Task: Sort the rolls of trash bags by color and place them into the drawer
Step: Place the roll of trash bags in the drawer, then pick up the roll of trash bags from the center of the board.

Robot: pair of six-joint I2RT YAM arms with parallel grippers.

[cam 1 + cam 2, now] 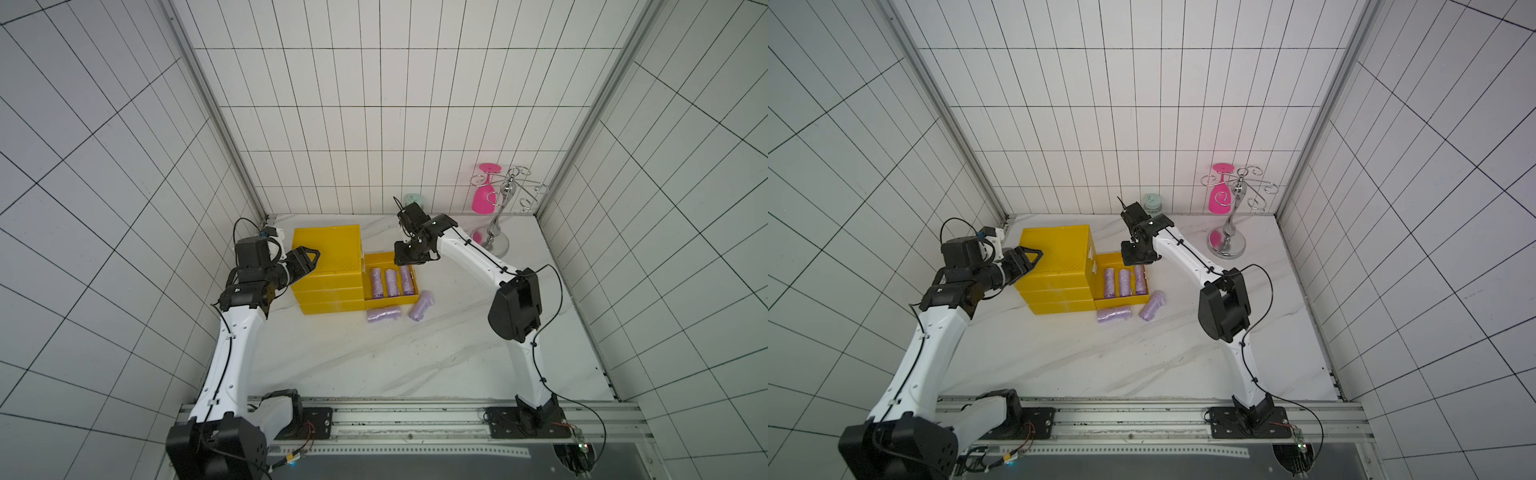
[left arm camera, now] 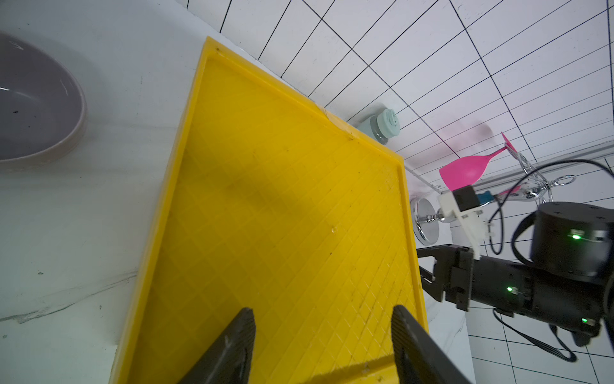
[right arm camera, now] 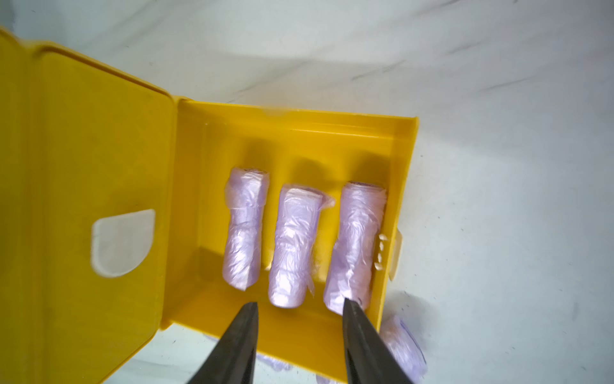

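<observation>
The yellow drawer [image 1: 390, 297] [image 1: 1121, 300] stands pulled out to the right of its yellow cabinet [image 1: 328, 249]. Three lilac rolls of trash bags [image 3: 244, 229] [image 3: 292, 246] [image 3: 355, 242] lie side by side in it. Two more lilac rolls [image 1: 383, 314] [image 1: 420, 306] lie on the table just in front of the drawer. My right gripper [image 3: 300, 304] [image 1: 409, 259] hovers over the drawer's far part, open and empty. My left gripper [image 2: 324, 314] [image 1: 311, 255] hangs over the cabinet's top [image 2: 282, 216], open with nothing between its fingers.
A chrome glass rack [image 1: 498, 232] with a hanging pink glass [image 1: 484, 195] stands at the back right. A pale green jar [image 1: 414, 199] sits against the back wall. A lilac bowl [image 2: 36, 109] sits beside the cabinet in the left wrist view. Tiled walls close three sides.
</observation>
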